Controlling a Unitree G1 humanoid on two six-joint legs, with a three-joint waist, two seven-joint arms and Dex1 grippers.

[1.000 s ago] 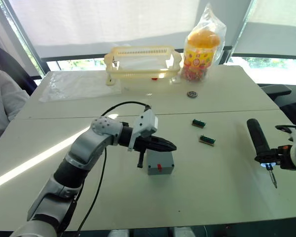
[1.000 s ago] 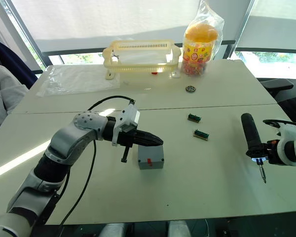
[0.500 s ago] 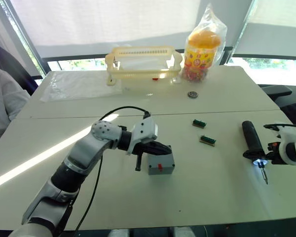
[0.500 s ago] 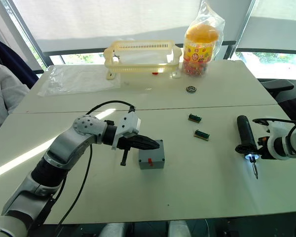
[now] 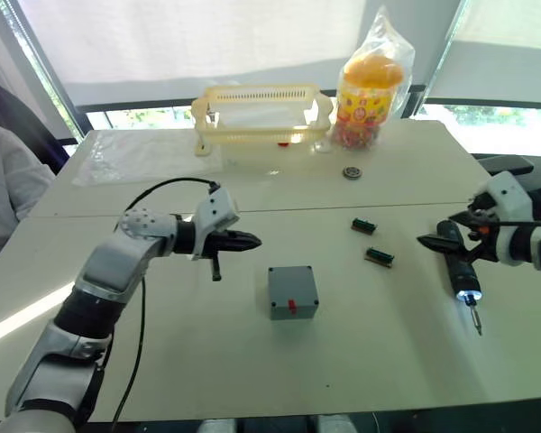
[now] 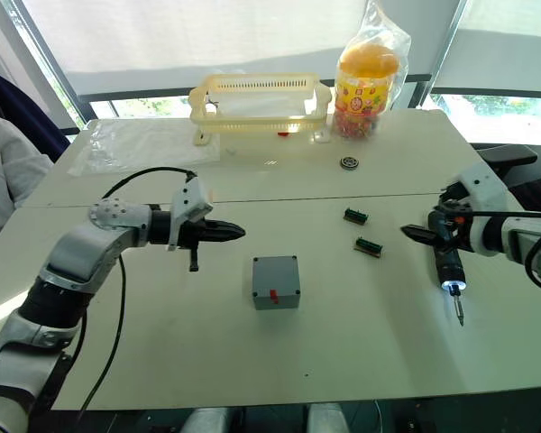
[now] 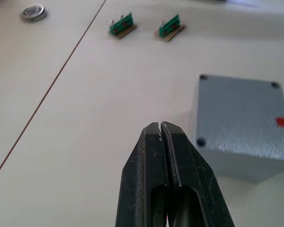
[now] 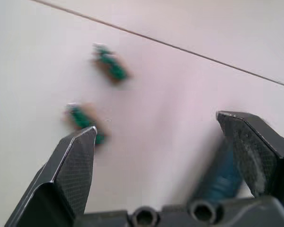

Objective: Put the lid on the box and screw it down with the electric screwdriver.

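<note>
- head views: my left gripper [image 5: 250,241] has pulled back from the box [image 5: 292,291], where a second ago its shut fingers lay on the lid [image 6: 276,271]; it now hangs closed and empty just beside the box, toward my own left side. the lid stays seated on the box, red mark facing me.
- head views: my right gripper [image 6: 421,232] has let go of the electric screwdriver [image 6: 451,274], which a moment ago it carried; the tool now lies on the table [image 5: 361,352] just below my spread fingers, bit toward me and tip light glowing.
- head views: two small green boards [image 5: 378,256] sit between the box and my right gripper; a yellow basket [image 5: 261,113] and a bagged jar [image 5: 368,86] stand far beyond both grippers.
- left wrist view: my two black fingers [image 7: 154,156] are pressed together with nothing between them; the lidded box [image 7: 240,123] lies just ahead and to one side, dark screw holes at its corners.
- right wrist view: my fingers [image 8: 78,158] stand wide apart, gripping nothing; the blurred boards lie ahead, and a dark shape near one finger is probably the screwdriver.
- my reading: the lid step looks done, and with the driver set down some screwing is probably done too; i would need to grasp the tool again for any more.
</note>
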